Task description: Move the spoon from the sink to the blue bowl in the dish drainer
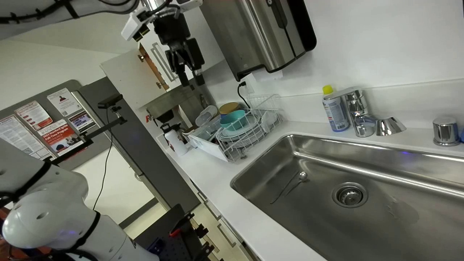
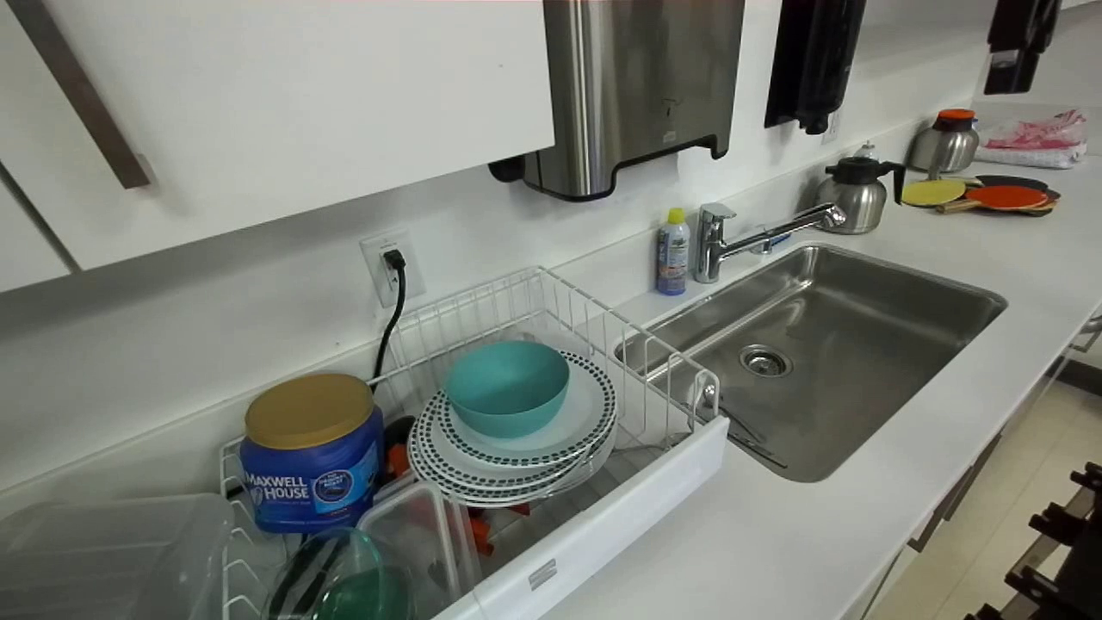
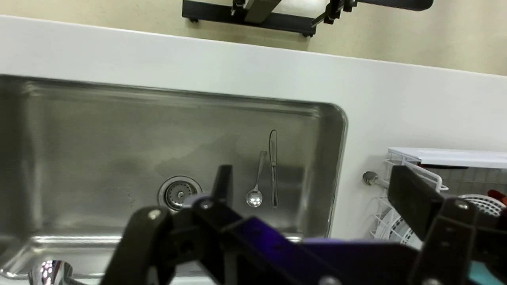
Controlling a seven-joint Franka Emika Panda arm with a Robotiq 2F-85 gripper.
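Note:
The silver spoon [image 3: 254,198] lies on the sink floor beside a knife [image 3: 273,158]; the spoon also shows in both exterior views [image 1: 302,176] [image 2: 709,398]. The steel sink [image 3: 119,134] [image 1: 308,221] has a round drain. The blue-teal bowl [image 2: 508,392] [image 1: 233,120] sits on stacked plates in the white wire dish drainer [image 2: 637,499] [image 1: 210,146]; only its edge [image 3: 481,274] shows in the wrist view. My gripper [image 3: 313,172] [image 1: 191,78] is open and empty, high above the counter. In an exterior view its lower part [image 2: 1012,73] is at the top right.
A faucet [image 1: 357,112] and a spray can [image 1: 335,108] stand behind the sink. A paper towel dispenser [image 1: 257,32] hangs above. A rounded metal end [image 3: 370,178] sticks out from the drainer's side. A coffee tub [image 2: 314,456] and clear containers [image 2: 112,551] stand at the drainer.

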